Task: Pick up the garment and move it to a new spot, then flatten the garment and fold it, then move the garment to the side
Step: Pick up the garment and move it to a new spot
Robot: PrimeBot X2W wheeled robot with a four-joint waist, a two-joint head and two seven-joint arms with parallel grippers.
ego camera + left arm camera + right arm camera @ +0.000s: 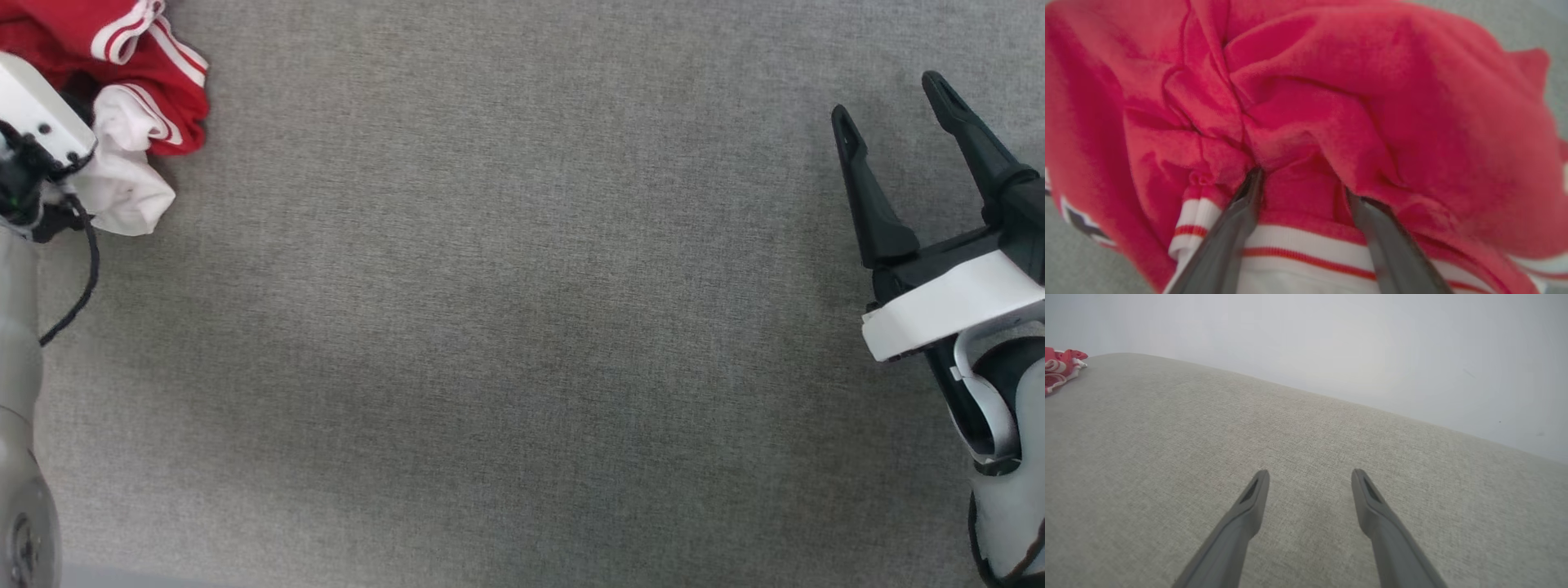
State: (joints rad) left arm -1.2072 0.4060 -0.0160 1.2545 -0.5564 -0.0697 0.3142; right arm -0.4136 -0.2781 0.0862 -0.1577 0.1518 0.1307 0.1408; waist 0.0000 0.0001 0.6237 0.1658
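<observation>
The grey woven tabletop (pixel 522 327) spreads bare across the near and middle ground. At its right side the right gripper (pixel 890 98) hovers just over the cloth surface, its two dark fingers spread wide with nothing between them, pointing toward the far edge. Along the near-left edge the pale left forearm (pixel 16 392) runs away from the robot, a black cable (pixel 86 269) looping beside it. Farther on, in the far-left corner, the garment (pixel 167 98) lies in a crumpled heap, red body uppermost, a white sleeve and striped trim spilling toward the near side. The left gripper (pixel 1304 183) is down in that heap, jaws parted, both tips sunk under red folds. A striped band lies between the fingers; the close view is blurred, so whether they press any fabric is unclear.
</observation>
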